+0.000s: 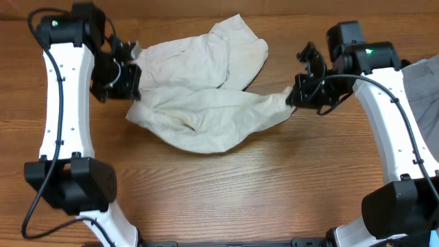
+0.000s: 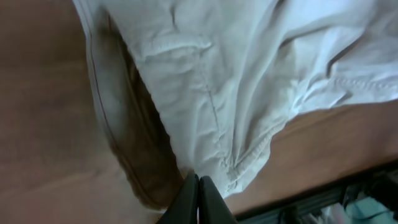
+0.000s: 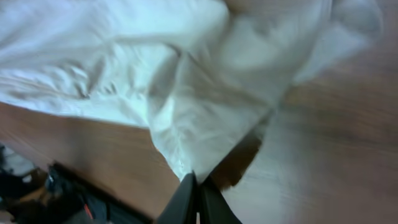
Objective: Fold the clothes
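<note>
Left hand (image 1: 135,81) and right hand (image 1: 293,96) each pinch an edge of the shorts (image 1: 206,103); grips look thin, so pulling apart could slip one free.

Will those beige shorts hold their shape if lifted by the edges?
Probably not: the shorts lie in soft crumpled folds, so they should sag between the left fingers and right fingers pinching them. Likely light, since the cloth looks thin.
</note>
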Tool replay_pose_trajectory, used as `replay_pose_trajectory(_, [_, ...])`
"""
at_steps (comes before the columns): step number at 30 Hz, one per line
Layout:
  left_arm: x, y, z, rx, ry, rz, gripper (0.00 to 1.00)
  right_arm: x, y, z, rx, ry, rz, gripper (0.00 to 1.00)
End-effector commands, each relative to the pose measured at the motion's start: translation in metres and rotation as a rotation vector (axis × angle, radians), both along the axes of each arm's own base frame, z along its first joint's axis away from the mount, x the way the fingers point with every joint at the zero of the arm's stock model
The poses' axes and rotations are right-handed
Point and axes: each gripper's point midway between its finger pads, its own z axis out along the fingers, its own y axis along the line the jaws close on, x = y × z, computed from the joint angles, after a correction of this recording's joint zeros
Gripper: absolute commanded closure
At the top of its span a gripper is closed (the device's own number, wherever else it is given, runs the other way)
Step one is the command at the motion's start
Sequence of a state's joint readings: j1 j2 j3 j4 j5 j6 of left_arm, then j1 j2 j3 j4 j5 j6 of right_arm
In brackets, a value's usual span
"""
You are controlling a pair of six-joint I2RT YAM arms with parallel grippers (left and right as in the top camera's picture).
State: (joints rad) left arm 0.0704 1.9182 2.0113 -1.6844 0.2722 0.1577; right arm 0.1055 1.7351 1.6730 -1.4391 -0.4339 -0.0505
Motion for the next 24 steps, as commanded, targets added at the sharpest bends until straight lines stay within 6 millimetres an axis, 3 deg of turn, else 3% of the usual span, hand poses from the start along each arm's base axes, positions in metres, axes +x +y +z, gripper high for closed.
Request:
replay_pose_trajectory(1, [-0.030,0.010,0.000,0.069,0.032,0.002,0.96,-0.015,-0.018,0.001,-0.101,0.002,0.011,0.95])
replay_pose_trajectory(4, [-0.049,0.018,-0.003,0.106,0.063,0.035,0.95,-0.027,-0.030,-0.004,-0.170,0.070,-0.038,0.94])
replay_pose_trajectory(9, [-0.065,0.032,0.004,0.153,0.051,0.096,0.85,-0.041,-0.057,-0.009,-0.327,0.155,-0.153,0.89])
replay_pose_trajectory(10, [-0.068,0.035,0.006,0.163,0.047,0.104,0.80,-0.044,-0.060,-0.010,-0.342,0.168,-0.168,0.85])
replay_pose_trajectory(12, [-0.072,0.043,0.008,0.199,0.047,0.141,0.71,-0.049,-0.065,-0.010,-0.371,0.193,-0.195,0.59])
replay_pose_trajectory(15, [-0.077,0.051,0.010,0.236,0.044,0.184,0.60,-0.052,-0.072,-0.010,-0.414,0.209,-0.224,0.50])
replay_pose_trajectory(20, [-0.073,0.048,0.012,0.214,0.019,0.187,0.35,-0.034,-0.065,-0.010,-0.364,0.148,-0.252,0.26])
replay_pose_trajectory(21, [-0.069,0.047,0.012,0.204,0.007,0.188,0.24,-0.027,-0.061,-0.010,-0.343,0.120,-0.255,0.23])
replay_pose_trajectory(24, [-0.056,0.043,0.013,0.179,-0.046,0.189,0.16,0.000,-0.054,-0.008,-0.291,0.023,-0.269,0.23])
